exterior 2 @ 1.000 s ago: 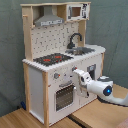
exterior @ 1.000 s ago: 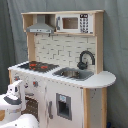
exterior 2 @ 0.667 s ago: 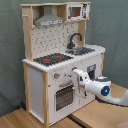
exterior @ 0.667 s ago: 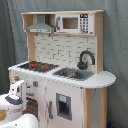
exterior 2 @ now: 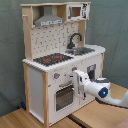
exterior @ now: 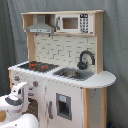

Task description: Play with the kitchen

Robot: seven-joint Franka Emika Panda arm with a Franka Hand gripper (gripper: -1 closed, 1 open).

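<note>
Kitchen (exterior: 65,80): white and light-wood toy unit, upright in the middle of both exterior views, against a grey curtain (exterior: 12,40).
Floor: wooden boards (exterior 2: 20,119) under the unit in the second exterior view.
Hob (exterior: 36,65): black with red rings, on the counter at the first exterior view's left; at the near left corner in the second exterior view.
Sink (exterior: 74,74): metal basin set in the counter, just right of the hob in the first exterior view.
Faucet (exterior: 86,59): black, arched, standing at the far edge of the sink.
Hood (exterior: 40,26): grey, on the top shelf above the hob.
Microwave (exterior: 75,23): small, white, beside the hood on the same shelf.
Back wall: white tile pattern (exterior: 62,49) between counter and shelf.
Oven door (exterior 2: 65,95): windowed, shut, below the hob in the second exterior view.
Arm (exterior 2: 102,91): 1 white arm, reaching in from the second exterior view's right; low at the first exterior view's left.
Gripper (exterior 2: 79,82): up against the front panel just right of the oven door, below the knobs.
Claw state: cannot tell; the fingers are not distinguishable in either view.
</note>
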